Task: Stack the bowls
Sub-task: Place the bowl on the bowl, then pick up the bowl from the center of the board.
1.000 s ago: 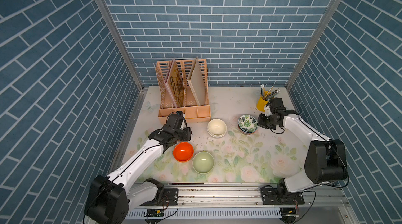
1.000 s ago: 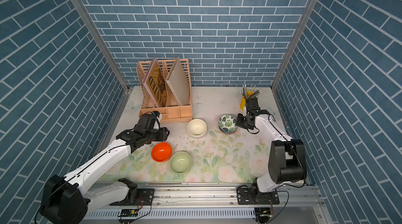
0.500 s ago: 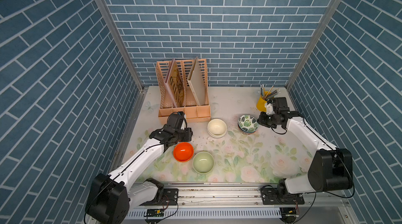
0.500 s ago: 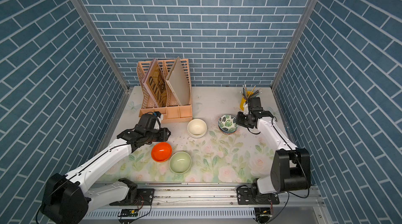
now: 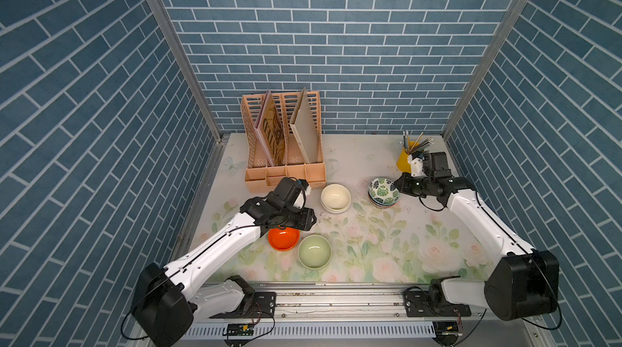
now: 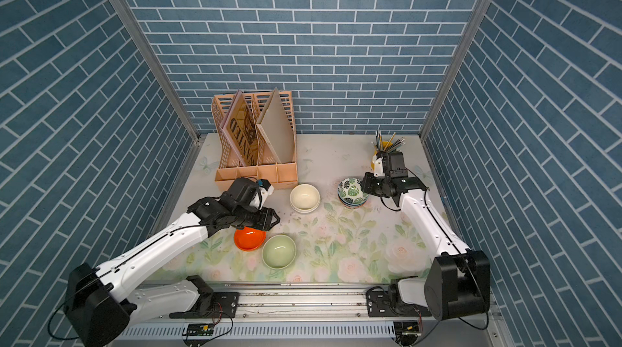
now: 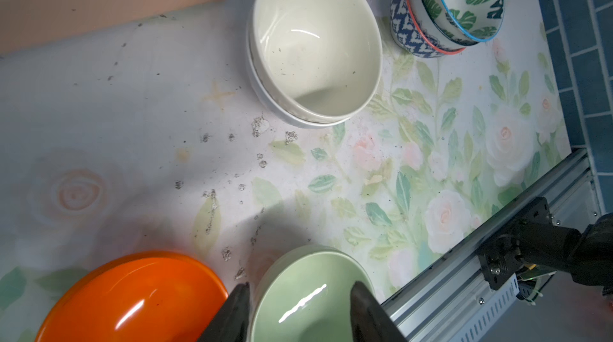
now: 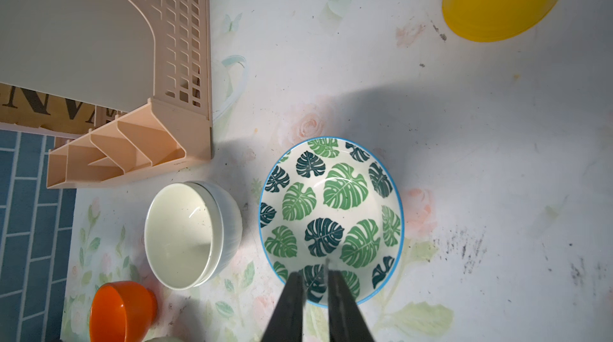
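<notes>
Floral mat (image 5: 353, 160), blue brick walls all round. My left gripper (image 7: 300, 287) is half open above the pale green bowl (image 5: 314, 251), its arm reaching low over the orange bowl (image 5: 283, 239). My right gripper (image 8: 315, 274) is stretched far out and hovers above the rim of the leaf bowl (image 8: 331, 204), which sits on the patterned stack (image 7: 408, 31). Its jaws are nearly together.

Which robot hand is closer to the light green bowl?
Left. The left fingers hover close to the light green bowl, which shows between them. The right fingers are far off, at the leaf bowl.
</notes>
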`<action>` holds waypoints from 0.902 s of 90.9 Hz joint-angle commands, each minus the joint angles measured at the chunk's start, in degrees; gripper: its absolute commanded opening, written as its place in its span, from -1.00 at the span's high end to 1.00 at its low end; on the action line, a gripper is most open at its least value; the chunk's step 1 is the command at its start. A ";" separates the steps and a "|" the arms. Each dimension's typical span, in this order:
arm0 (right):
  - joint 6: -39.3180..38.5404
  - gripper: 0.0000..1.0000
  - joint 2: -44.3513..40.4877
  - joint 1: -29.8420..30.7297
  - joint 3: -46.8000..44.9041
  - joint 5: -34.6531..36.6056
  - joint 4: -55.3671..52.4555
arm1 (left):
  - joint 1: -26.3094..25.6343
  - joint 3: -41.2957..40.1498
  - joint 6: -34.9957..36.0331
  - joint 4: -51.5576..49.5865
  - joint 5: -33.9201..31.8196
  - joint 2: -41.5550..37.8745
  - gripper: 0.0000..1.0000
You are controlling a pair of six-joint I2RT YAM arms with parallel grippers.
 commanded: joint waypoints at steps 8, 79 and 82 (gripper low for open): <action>-0.17 0.62 -2.54 1.35 -0.50 0.09 0.27 | -3.63 1.23 4.07 -3.36 -2.92 6.46 0.05; -0.28 0.62 -3.57 2.00 -1.72 0.82 1.44 | -10.12 4.06 10.94 -5.23 -11.77 13.86 0.05; -0.28 0.61 -3.53 2.03 -1.80 0.82 1.50 | -10.12 3.44 11.50 -4.81 -11.12 12.96 0.05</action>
